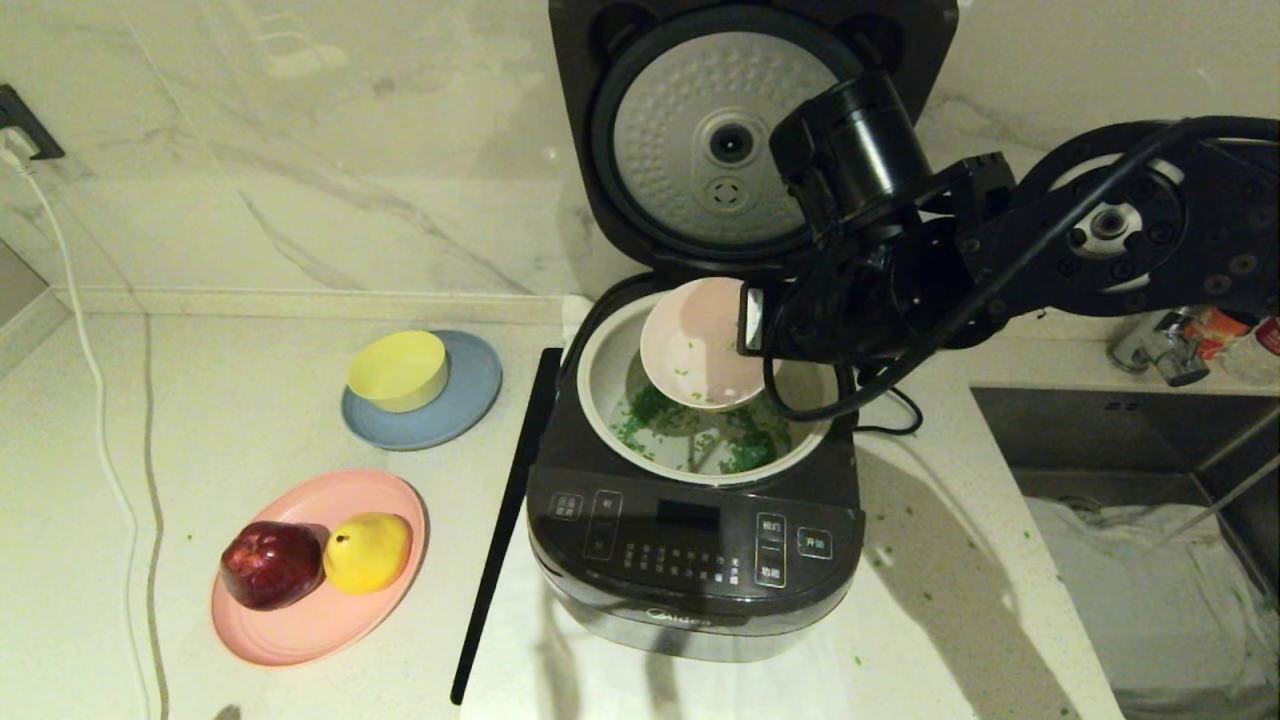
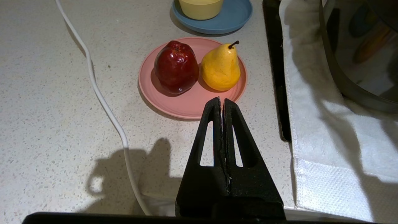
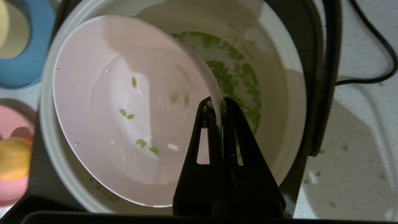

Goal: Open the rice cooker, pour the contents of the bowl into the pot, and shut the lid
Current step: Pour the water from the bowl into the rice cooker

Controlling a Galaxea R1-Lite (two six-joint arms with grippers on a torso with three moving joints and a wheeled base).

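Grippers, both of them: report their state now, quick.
Left gripper: shut, empty, above the counter near the pink plate.
Right gripper: shut on the bowl rim, tilted over the pot.

Head camera looks down on the desk (image 1: 250, 400); right wrist camera peers closely into the pot (image 3: 286, 93); both share it
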